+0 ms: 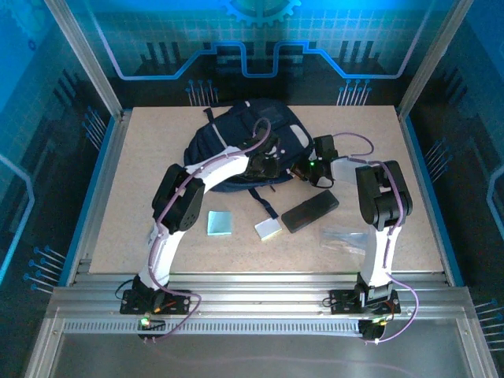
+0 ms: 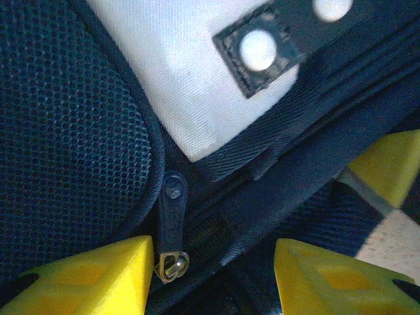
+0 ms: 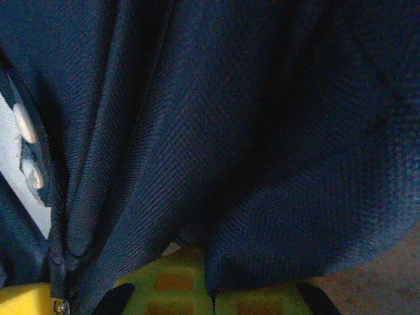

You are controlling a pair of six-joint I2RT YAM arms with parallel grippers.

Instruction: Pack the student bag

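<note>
Top external shows the student bag (image 1: 236,138), dark navy with grey-white panels and black straps, lying at the far middle of the table (image 1: 150,181). In the left wrist view, the left gripper (image 2: 213,257) stands part open, its yellow jaws either side of a black zipper pull (image 2: 172,220), next to honeycomb mesh and woven webbing. In the right wrist view, the right gripper (image 3: 210,290) is closed, pinching a fold of the bag's fine twill fabric.
</note>
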